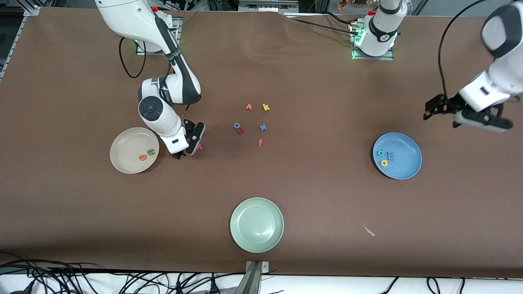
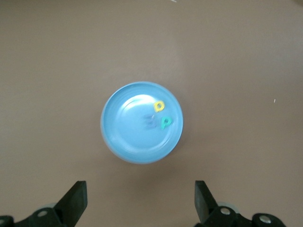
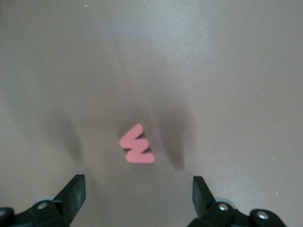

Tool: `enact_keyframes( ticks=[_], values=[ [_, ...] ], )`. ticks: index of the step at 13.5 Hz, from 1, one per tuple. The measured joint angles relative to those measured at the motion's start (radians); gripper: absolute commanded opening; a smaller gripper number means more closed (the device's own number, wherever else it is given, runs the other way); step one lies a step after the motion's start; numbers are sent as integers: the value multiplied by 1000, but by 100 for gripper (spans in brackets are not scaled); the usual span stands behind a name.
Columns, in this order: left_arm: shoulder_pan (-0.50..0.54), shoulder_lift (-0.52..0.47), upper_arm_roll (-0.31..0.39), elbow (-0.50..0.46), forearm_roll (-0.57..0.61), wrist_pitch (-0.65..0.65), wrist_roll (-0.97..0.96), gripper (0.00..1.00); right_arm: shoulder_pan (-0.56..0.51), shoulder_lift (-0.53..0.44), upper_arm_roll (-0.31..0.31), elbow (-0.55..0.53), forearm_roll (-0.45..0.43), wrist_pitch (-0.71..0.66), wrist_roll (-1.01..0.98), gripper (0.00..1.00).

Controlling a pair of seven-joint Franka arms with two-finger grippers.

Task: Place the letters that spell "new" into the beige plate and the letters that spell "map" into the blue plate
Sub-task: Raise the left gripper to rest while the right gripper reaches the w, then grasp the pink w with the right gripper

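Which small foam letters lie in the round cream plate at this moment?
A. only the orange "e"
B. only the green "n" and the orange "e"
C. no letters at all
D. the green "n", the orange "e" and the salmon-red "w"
B: the round cream plate holds only the green foam "n" and the orange foam "e"; the salmon-red foam "w" lies on the brown table, under the open right claw.

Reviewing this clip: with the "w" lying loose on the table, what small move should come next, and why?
Probably the right tool should drop straight down and close on the pink "w". It hangs open just above that letter, which lies on the table beside the beige plate; the plate holds only the "e" and "n". The blue plate already has three letters, and the left tool is moving, open.
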Motion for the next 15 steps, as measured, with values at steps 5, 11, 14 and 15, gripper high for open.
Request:
enact_keyframes(
  ticks=[5, 11, 14, 15],
  values=[
    [1, -75, -9, 187, 71, -321, -163, 100, 5, 27, 8, 18, 0, 7, -20, 98],
    [6, -3, -42, 350, 75, -419, -274, 100, 7, 54, 17, 42, 0, 9, -27, 79],
    [36, 63, -43, 411, 40, -432, -277, 100, 7, 68, 18, 59, 0, 10, -37, 68],
    [46, 72, -42, 418, 28, -433, -277, 100, 8, 70, 21, 62, 0, 10, -38, 64]
  ],
)
